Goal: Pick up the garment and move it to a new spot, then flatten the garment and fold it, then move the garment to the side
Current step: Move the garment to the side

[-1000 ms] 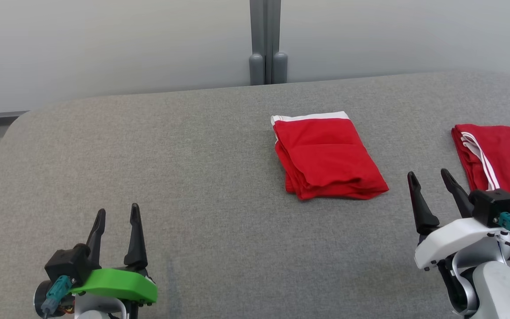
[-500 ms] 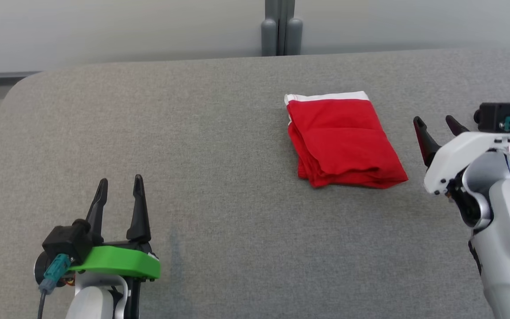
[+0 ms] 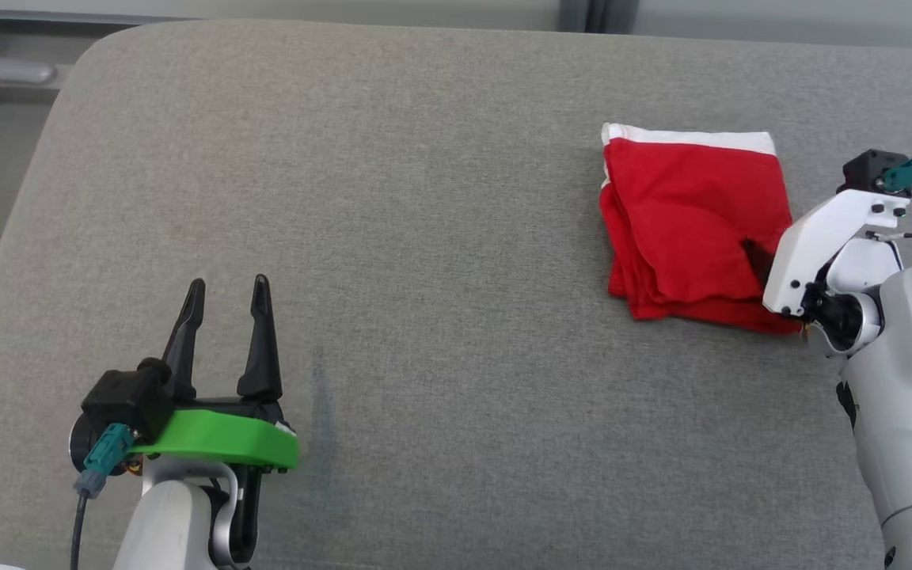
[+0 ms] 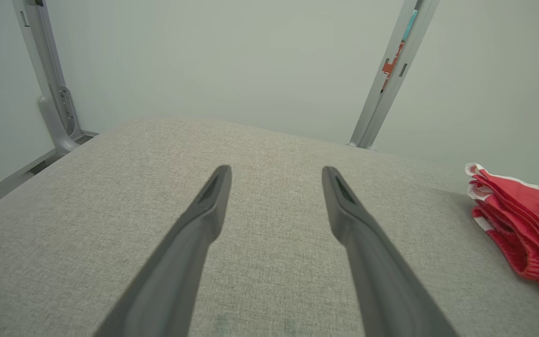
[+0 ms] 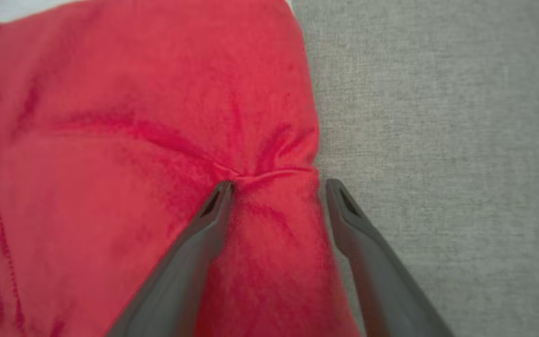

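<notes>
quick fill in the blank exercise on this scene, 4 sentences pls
The folded red garment has a ____ band along its far edge.
The right gripper straddles the garment's edge with its jaws ____.
The left gripper, jaws apart above the table, holds ____.
The table's covering is ____ in colour.

Missing words: white, open, nothing, grey.

A grey fabric-covered table (image 3: 424,198) with rounded corners carries 1 folded red garment (image 3: 685,214) toward its right side, a white band (image 3: 689,138) along the far edge. A faint dark streak (image 3: 321,396) marks the near cloth.
</notes>
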You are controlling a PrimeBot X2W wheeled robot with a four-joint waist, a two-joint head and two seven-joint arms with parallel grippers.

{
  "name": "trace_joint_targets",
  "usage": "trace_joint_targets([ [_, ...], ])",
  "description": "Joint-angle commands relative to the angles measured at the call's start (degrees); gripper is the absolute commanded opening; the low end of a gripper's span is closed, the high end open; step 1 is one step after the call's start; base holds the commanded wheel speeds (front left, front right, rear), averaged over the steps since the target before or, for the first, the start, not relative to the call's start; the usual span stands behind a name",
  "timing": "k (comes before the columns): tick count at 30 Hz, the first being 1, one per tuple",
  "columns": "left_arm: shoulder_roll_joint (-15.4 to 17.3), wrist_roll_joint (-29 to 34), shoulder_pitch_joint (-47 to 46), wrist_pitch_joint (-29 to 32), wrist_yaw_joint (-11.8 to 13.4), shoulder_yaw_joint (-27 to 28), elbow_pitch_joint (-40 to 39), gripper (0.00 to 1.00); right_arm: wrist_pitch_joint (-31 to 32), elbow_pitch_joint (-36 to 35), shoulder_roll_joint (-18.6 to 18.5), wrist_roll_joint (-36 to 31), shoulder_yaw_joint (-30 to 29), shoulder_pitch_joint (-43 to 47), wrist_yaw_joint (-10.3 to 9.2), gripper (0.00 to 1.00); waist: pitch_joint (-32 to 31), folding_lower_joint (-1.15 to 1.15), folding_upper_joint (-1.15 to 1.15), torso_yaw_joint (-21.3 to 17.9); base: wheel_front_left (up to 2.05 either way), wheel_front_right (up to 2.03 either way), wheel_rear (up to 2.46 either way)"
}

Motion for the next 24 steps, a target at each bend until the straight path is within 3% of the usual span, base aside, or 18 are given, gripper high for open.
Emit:
trace_joint_targets([
  [1, 0.15, -0.61, -0.61, -0.15, -0.19, -0.01, -0.1, 1.0, 0.57, 1.32, -0.17, -0.44, -0.49, -0.52, -0.01, 1.0, 1.28, 0.0, 0.0, 1.6, 0.0, 0.0, 0.0],
  [4, 0.15, -0.48, -0.48, -0.15, -0.05, 0.1, -0.09, 1.0, 1.58, 3.98, 0.43, -0.77, -0.17, -0.71, -0.01, 1.0, 1.09, 0.0, 0.0, 1.64, 0.0, 0.0, 0.0],
  [5, 0.15, -0.4, -0.38, -0.15, -0.01, 0.21, -0.08, 1.0, 1.64, 4.41, 0.46, -0.73, 0.21, -0.56, -0.01, 0.74, 0.96, 0.0, 0.0, 1.53, 0.0, 0.0, 0.0],
  [6, 0.15, -0.28, -0.19, -0.14, 0.09, 0.32, -0.09, 1.0, 0.78, 4.47, 0.36, -0.74, 0.58, -0.76, 0.0, 0.25, 0.75, 0.0, 0.0, 1.28, 0.0, 0.0, 0.0],
  [7, 0.15, -0.2, -0.04, -0.14, 0.11, 0.39, -0.11, 1.0, 0.26, 4.42, 0.19, -0.75, 0.91, -1.05, -0.01, 0.0, 0.61, 0.0, 0.0, 1.08, 0.0, 0.0, 0.0],
  [16, 0.16, 0.9, 1.63, -0.14, -0.2, 1.38, 0.14, 1.0, -0.22, 0.35, -4.62, 1.54, 11.62, -3.66, -0.03, 0.0, -2.65, 0.0, 0.0, -4.06, 0.0, 0.0, 0.0],
  [24, 0.16, 1.26, 2.15, -0.14, -0.4, 2.52, -0.66, 1.0, 4.62, -8.96, -13.42, 7.43, 21.08, -5.83, -0.04, 0.0, -2.72, 0.0, 0.0, -11.39, 0.0, 0.0, 0.0],
])
